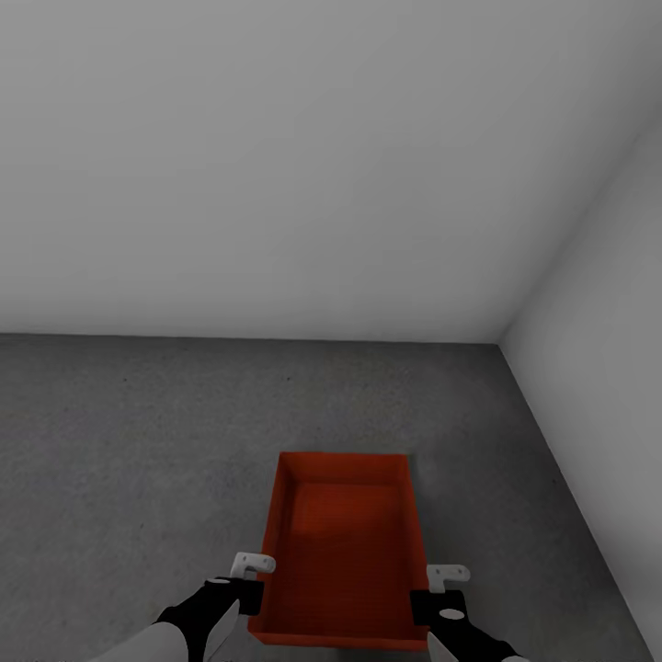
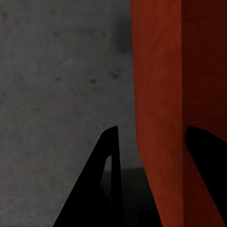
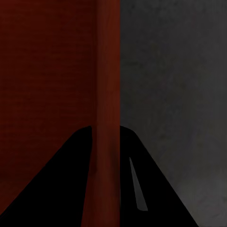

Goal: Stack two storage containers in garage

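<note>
**One orange-red bin held over concrete in a bare corner**

One storage container (image 1: 342, 552), open-topped and without a lid, sits at the lower centre of the head view, its long axis running away from the robot toward the pale grey wall (image 1: 276, 165). No label or writing can be made out on it. The left gripper (image 1: 248, 588) straddles the bin's left long wall, one finger on each side, and the right gripper (image 1: 434, 598) is pinched on the right long wall. Whether the bin touches the dark grey floor (image 1: 119, 441) cannot be told. A second wall (image 1: 607, 386) closes the corner at the right of the frame.
</note>
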